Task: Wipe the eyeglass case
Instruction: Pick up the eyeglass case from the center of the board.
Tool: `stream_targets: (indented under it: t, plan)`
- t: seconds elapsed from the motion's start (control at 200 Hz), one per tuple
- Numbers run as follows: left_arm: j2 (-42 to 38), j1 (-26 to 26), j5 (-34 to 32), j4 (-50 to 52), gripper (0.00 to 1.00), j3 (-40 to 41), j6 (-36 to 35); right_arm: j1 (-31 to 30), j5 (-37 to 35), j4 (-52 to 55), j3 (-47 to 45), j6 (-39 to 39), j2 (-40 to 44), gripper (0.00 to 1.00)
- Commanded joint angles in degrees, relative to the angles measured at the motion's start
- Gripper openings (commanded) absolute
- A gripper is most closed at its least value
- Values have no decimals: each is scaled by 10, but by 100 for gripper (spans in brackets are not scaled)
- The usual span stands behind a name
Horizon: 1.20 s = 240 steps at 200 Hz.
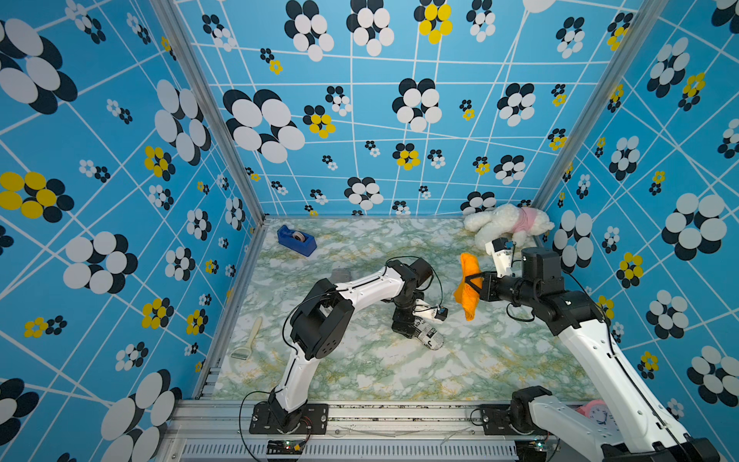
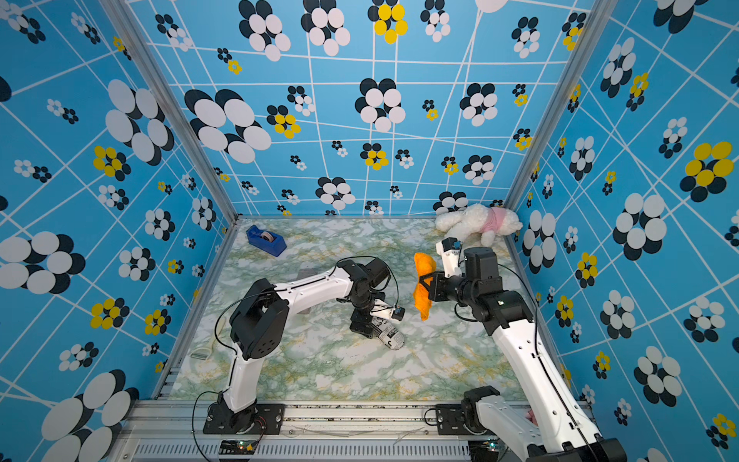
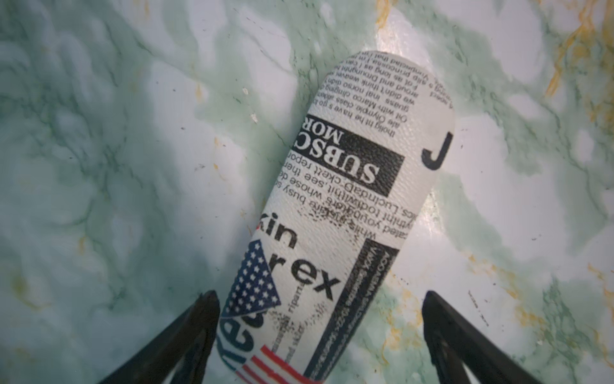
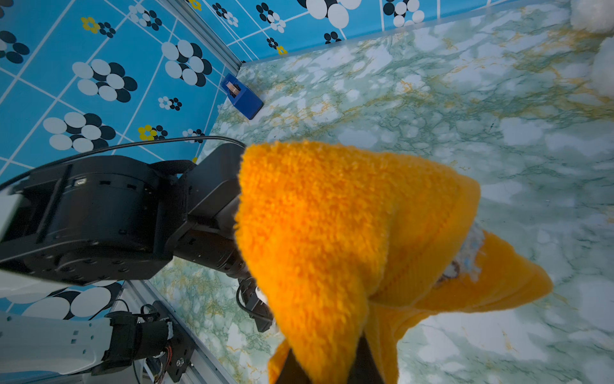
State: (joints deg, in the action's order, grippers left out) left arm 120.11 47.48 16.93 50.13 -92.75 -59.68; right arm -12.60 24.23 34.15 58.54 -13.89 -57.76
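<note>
The eyeglass case [image 1: 432, 339] [image 2: 392, 339] is white with newspaper print and a flag motif, and it lies flat on the marble-patterned table in both top views. My left gripper [image 1: 404, 325] points down over its far end. In the left wrist view the case [image 3: 352, 186] runs between the two black fingers, and the left gripper [image 3: 320, 294] stands open astride it with a gap on one side. My right gripper [image 1: 468, 279] [image 4: 329, 360] is shut on an orange cloth [image 1: 467, 302] [image 2: 422, 304] [image 4: 332, 216], held in the air to the right of the case.
A blue tape dispenser [image 1: 296, 240] sits at the back left. A white plush dog in a pink top [image 1: 508, 224] lies in the back right corner. A cream peeler [image 1: 248, 340] rests by the left wall. A pink clock [image 1: 596, 412] shows behind the right arm's base.
</note>
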Motion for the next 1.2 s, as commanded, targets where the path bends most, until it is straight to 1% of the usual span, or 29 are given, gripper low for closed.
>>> stream_targets:
  t: [0.0, 0.175, 0.42, 0.6, 0.8, 0.91, 1.105, 1.195]
  plan:
    - [7, 3, 9, 15, 96, -6, -13, 3, -6, -3, -8, 16, -4, 0]
    - [30, -4, 11, 2, 94, -10, -1, 3, 3, -6, -7, 13, -14, 0]
    - [18, -4, 13, -27, 94, 21, 13, 4, -2, -6, -12, 14, -11, 0]
    - [19, -4, 19, -24, 88, 28, 32, 3, -4, -2, -11, 14, -11, 0]
    - [-11, -4, 9, -74, 85, 81, 52, 3, -7, -1, -12, 12, -9, 0]
    - [-20, -4, 8, -87, 81, 95, 62, 3, -5, 0, -9, 11, -13, 0]
    - [-31, 2, 3, -103, 67, 113, 78, 3, -7, 6, -5, 7, -11, 0]
    - [-42, 4, 6, -116, 63, 120, 92, 3, -8, 20, -5, 4, -8, 0]
